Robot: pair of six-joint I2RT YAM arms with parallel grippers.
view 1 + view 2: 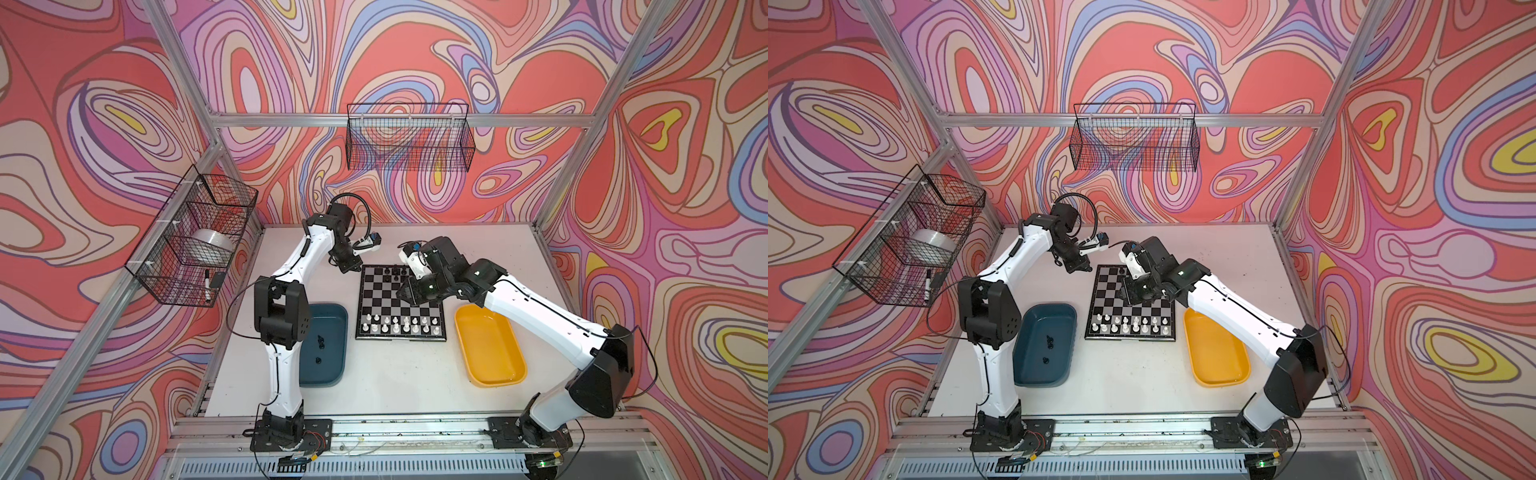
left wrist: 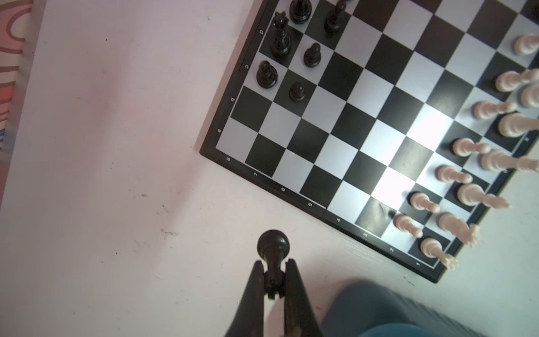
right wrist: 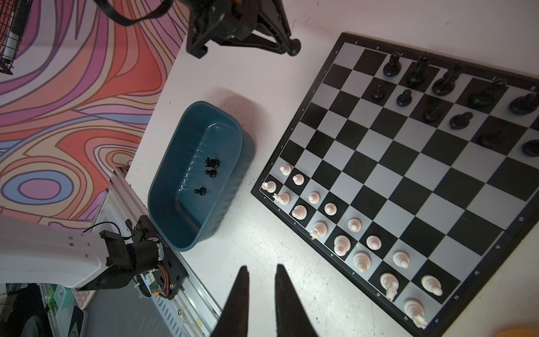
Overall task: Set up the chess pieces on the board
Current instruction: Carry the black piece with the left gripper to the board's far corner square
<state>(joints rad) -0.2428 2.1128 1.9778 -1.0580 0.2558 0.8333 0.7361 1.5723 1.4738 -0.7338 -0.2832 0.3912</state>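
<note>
Left gripper [image 2: 274,264] pinches a black rook [image 2: 273,245] just off the far-left corner of the board [image 2: 350,116]; right gripper [image 3: 262,270] hangs narrowly parted, empty.

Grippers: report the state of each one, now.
Left gripper: shut on a black rook.
Right gripper: slightly open, nothing between the jaws.

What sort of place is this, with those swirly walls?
Probably a robot lab's test booth: a metal frame holding printed walls, a left arm and right arm bolted to a rail, and a chessboard on the white table.
</note>
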